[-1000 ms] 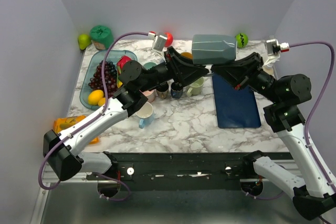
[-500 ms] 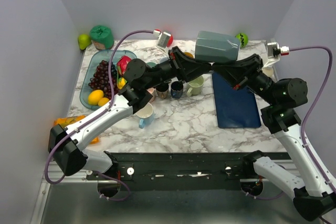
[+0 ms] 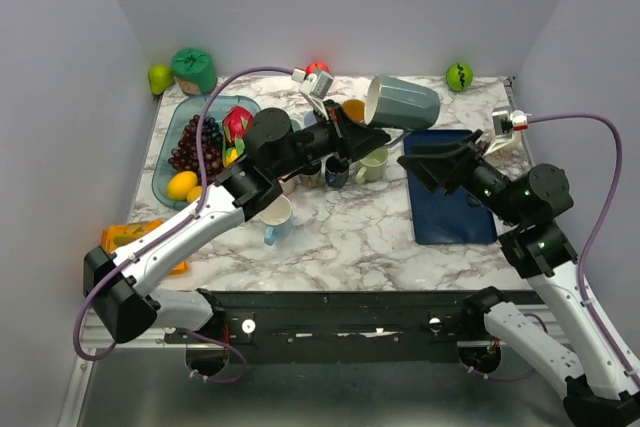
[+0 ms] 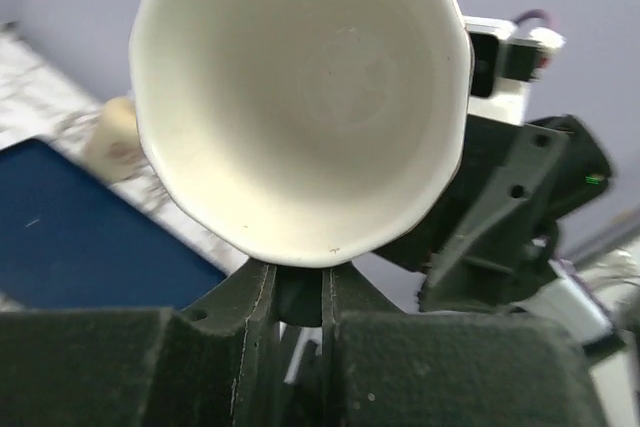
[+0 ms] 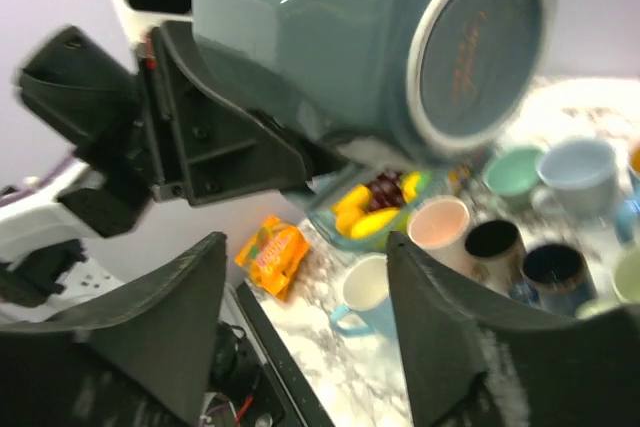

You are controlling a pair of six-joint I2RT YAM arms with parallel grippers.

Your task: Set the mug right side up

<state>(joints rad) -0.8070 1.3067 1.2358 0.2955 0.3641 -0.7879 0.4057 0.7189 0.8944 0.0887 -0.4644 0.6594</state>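
The mug [image 3: 405, 102] is large and grey-blue with a white inside. It hangs in the air above the back of the table, lying on its side with its mouth toward the left. My left gripper [image 3: 372, 135] is shut on its handle from below. In the left wrist view the white inside [image 4: 300, 97] fills the frame above my left gripper [image 4: 297, 292]. My right gripper [image 3: 428, 167] stands open, apart from the mug, over the blue mat. In the right wrist view the mug's base [image 5: 475, 47] faces the camera, above my open right gripper [image 5: 300, 317].
A blue mat [image 3: 450, 202] lies at the right. A row of small mugs [image 3: 335, 169] stands under the left arm, and a light blue mug [image 3: 277, 217] nearer. A fruit tray [image 3: 195, 147] and an orange packet [image 3: 135, 239] lie at the left.
My right gripper opened, let go of the mug and moved down. My left gripper closed on the handle, and the mug swung so its mouth faces left.
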